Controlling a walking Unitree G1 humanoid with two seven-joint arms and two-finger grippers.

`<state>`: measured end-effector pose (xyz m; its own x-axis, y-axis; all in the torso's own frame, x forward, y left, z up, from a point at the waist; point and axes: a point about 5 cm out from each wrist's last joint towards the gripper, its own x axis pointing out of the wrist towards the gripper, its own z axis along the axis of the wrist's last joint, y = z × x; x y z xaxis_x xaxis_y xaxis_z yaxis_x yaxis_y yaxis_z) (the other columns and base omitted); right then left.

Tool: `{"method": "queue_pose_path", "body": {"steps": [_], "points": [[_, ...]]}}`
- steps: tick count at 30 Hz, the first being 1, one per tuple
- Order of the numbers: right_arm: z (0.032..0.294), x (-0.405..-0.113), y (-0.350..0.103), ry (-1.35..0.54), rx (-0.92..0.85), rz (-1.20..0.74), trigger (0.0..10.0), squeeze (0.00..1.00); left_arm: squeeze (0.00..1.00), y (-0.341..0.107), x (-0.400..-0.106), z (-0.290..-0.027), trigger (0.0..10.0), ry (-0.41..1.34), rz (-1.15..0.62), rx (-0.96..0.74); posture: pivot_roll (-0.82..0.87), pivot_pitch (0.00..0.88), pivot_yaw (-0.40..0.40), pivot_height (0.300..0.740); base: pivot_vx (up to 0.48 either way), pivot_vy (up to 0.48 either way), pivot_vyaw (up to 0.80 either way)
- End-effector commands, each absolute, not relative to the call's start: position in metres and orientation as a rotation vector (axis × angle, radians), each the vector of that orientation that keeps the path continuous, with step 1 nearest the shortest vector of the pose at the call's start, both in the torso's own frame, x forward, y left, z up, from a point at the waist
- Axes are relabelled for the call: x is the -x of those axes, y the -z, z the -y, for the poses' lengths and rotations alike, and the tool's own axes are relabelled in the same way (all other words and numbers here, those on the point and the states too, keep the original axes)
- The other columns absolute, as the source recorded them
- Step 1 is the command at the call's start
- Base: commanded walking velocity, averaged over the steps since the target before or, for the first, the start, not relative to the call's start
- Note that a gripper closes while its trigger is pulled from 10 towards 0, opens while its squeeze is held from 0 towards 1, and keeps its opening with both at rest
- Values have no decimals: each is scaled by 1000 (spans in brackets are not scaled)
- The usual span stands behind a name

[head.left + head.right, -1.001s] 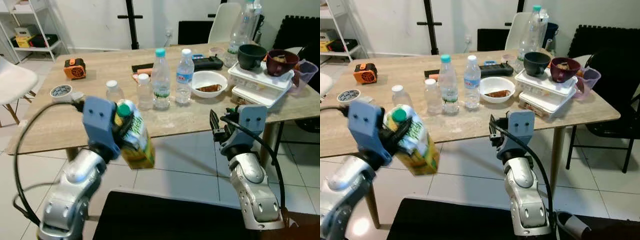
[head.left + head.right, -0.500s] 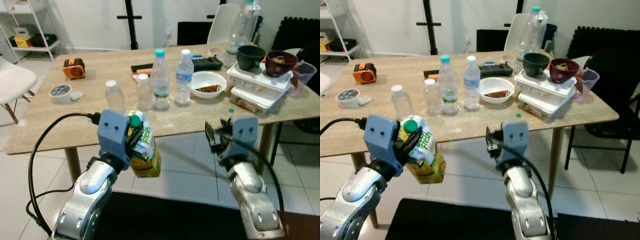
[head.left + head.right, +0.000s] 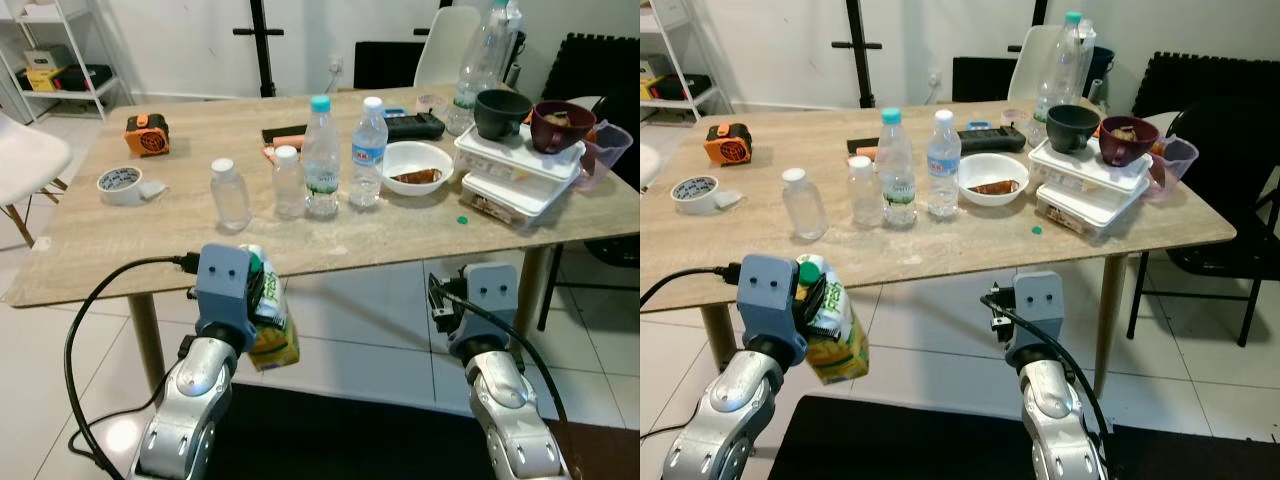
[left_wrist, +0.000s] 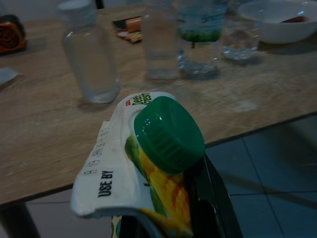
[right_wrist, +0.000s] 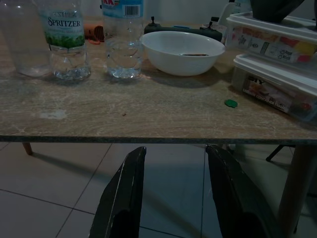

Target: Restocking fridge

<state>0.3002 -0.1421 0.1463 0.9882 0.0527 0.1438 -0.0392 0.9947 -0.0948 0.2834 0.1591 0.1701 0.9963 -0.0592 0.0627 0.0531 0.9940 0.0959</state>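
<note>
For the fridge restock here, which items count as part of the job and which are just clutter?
Job items: juice carton in the left gripper; water bottles on the table.

Clutter: tape roll, orange tool, remote, green cap.

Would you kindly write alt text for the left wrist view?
The left gripper holds a juice carton with a green cap, just off the edge of a wooden table. Clear plastic bottles and a white bowl stand on it beyond.
</note>
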Motion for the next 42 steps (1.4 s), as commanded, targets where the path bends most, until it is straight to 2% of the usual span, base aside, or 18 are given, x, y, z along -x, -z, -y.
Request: {"method": "queue_pose_path", "body": {"steps": [1, 42], "points": [[145, -298, -136, -31, 86, 119, 10000, 0, 0, -173, -285, -160, 10000, 35, 95, -84, -96, 143, -8, 740, 0, 0, 0], [145, -304, -131, -10, 57, 107, 10000, 0, 0, -171, -290, -155, 10000, 40, 112, -85, -80, 156, -6, 740, 0, 0, -771]]}}
